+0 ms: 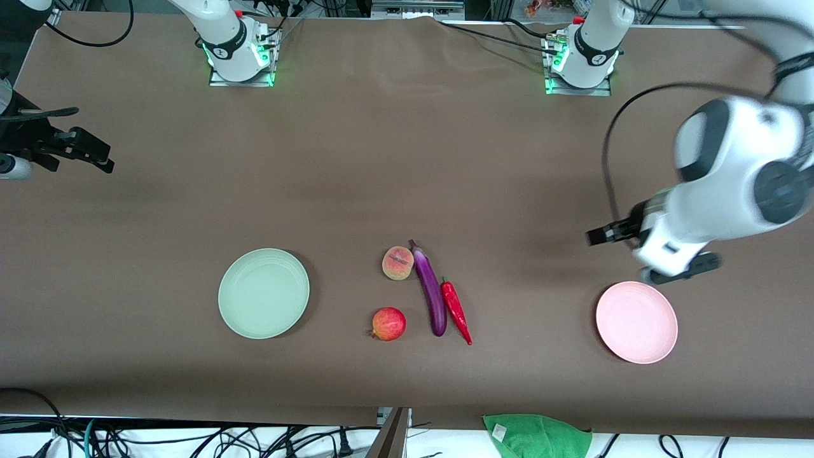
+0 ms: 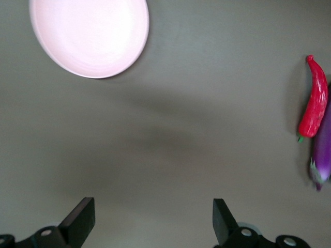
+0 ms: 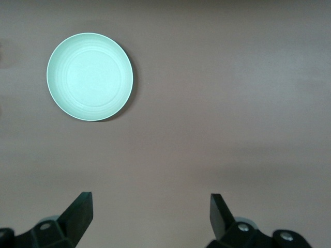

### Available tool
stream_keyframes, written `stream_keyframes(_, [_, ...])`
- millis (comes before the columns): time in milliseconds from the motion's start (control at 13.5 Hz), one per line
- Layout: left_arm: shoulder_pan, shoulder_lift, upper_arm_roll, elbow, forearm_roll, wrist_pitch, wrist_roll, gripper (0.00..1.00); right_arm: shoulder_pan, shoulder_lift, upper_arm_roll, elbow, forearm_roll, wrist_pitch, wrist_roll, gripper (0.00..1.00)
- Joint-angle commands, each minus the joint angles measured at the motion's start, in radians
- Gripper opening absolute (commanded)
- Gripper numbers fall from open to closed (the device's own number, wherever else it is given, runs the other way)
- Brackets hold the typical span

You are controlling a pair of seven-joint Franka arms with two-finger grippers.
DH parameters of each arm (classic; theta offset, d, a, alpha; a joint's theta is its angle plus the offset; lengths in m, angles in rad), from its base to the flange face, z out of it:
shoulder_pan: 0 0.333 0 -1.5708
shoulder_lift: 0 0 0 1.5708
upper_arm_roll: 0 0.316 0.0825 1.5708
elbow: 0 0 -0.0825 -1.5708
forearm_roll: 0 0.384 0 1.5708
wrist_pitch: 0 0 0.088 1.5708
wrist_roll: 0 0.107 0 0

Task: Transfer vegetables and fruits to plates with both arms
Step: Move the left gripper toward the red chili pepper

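A peach (image 1: 398, 263), a purple eggplant (image 1: 430, 289), a red chili (image 1: 456, 308) and a pomegranate (image 1: 388, 323) lie together mid-table. The mint green plate (image 1: 263, 292) lies toward the right arm's end, and the pink plate (image 1: 636, 322) toward the left arm's end. Both plates are bare. My left gripper (image 1: 655, 249) hangs open and empty over the table beside the pink plate. Its wrist view shows the open gripper (image 2: 153, 206), the pink plate (image 2: 90, 33), the chili (image 2: 314, 98) and the eggplant (image 2: 323, 155). My right gripper (image 1: 86, 137) is open and empty at the right arm's table end. Its wrist view shows the gripper (image 3: 150, 204) and the green plate (image 3: 89, 76).
A green cloth (image 1: 537, 436) hangs off the table edge nearest the front camera. Both arm bases (image 1: 238, 48) stand along the table's edge farthest from the front camera. Cables lie below the near edge.
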Motion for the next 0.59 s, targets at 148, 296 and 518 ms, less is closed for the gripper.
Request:
stream_keyframes(148, [-0.082,0.162,0.008,0.069,-0.013,0.241,-0.181,1.0,-0.004,-0.003,0.0,0.004,0.017,-0.003,-0.007,1.0])
stream_keyframes(296, [-0.115,0.205,0.009,0.079,-0.01,0.314,-0.23,1.0,-0.003,-0.001,0.002,0.005,0.018,0.001,-0.007,1.0])
stream_keyframes(518, [-0.156,0.253,0.009,0.079,-0.005,0.439,-0.322,1.0,-0.001,0.0,0.002,0.007,0.026,0.021,-0.007,1.0])
